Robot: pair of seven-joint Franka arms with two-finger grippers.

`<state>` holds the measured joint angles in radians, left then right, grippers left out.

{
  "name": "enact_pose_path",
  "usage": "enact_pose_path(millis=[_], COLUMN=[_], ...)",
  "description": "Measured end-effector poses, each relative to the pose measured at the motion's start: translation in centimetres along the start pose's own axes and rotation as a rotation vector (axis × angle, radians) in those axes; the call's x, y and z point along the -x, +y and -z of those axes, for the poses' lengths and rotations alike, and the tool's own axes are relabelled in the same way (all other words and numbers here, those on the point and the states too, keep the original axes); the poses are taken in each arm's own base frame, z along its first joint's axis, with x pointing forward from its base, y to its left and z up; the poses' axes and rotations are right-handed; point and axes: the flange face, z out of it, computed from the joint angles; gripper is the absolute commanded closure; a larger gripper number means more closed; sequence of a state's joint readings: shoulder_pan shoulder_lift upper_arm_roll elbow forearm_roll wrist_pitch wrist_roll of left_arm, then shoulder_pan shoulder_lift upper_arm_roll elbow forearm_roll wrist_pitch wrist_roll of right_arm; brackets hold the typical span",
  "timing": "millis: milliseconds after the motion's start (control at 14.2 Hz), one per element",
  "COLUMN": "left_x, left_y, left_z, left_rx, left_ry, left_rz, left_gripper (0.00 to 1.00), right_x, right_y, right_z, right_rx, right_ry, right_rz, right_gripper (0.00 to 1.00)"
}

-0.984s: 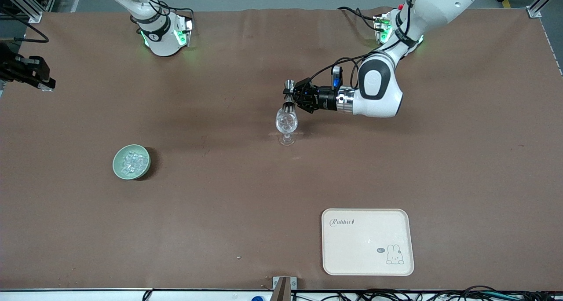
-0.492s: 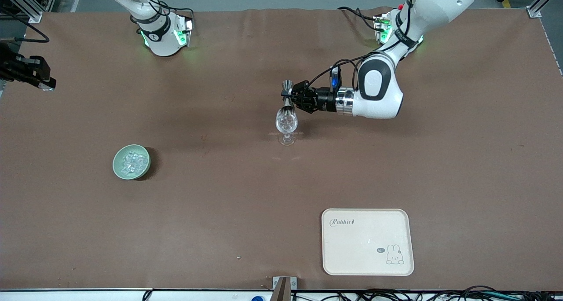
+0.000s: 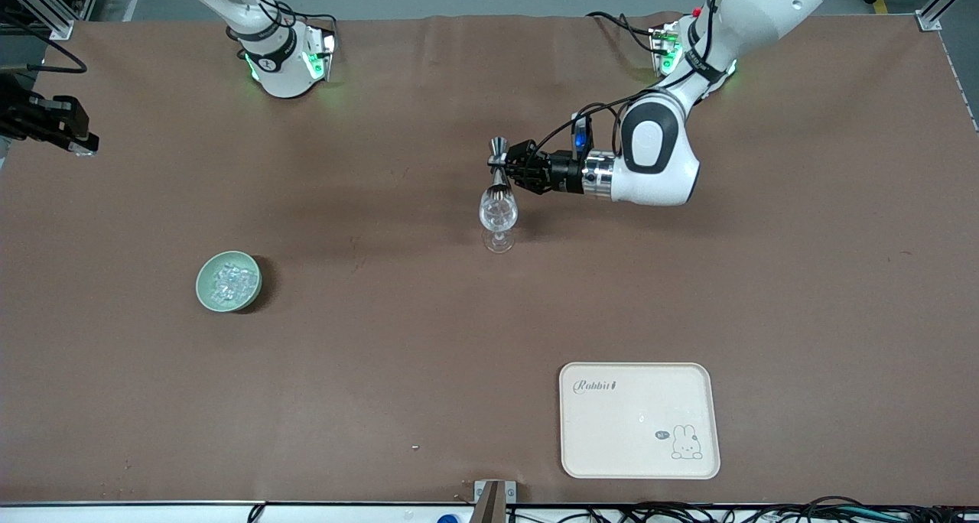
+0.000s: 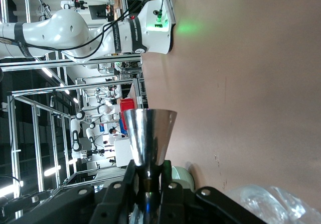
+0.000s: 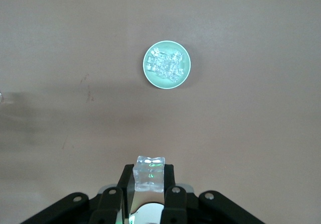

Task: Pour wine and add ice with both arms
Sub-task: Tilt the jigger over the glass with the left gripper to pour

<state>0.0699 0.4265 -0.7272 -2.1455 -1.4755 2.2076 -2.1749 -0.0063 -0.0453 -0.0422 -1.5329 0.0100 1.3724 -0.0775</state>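
My left gripper (image 3: 502, 173) is shut on the waist of a steel jigger (image 3: 499, 162), tipped over the mouth of a clear wine glass (image 3: 498, 216) standing mid-table. In the left wrist view the jigger (image 4: 149, 131) sits between the shut fingers of the left gripper (image 4: 149, 176), with the glass (image 4: 266, 204) just below. My right gripper (image 5: 149, 184) is shut on one clear ice cube (image 5: 149, 173), high above the table. In the front view the right gripper (image 3: 76, 142) shows at the edge. A pale green bowl (image 3: 203, 287) holds more ice (image 3: 228, 281); the right wrist view also shows the bowl (image 5: 148, 74).
A cream tray (image 3: 639, 446) with a rabbit print lies nearer to the front camera, toward the left arm's end. The arm bases stand along the table's back edge. Brown table cloth lies bare between the bowl and the glass.
The left arm's wrist has shifted slightly while the jigger stays over the glass. The right gripper has hardly moved.
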Motion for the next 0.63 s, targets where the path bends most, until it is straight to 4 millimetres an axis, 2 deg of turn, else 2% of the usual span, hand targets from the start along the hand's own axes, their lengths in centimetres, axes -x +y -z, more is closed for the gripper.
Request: enact_pose_path(millis=[633], left_x=[-0.08], left_y=[-0.09], left_z=[-0.21], left_rx=[-0.001], left_ry=[0.004], left_rz=[0.05], left_gripper=[0.99], right_x=[0.0], right_y=[0.0], right_z=[0.0], right_rx=[0.0], right_ry=[0.0], right_rz=[0.0], right_gripper=[0.98])
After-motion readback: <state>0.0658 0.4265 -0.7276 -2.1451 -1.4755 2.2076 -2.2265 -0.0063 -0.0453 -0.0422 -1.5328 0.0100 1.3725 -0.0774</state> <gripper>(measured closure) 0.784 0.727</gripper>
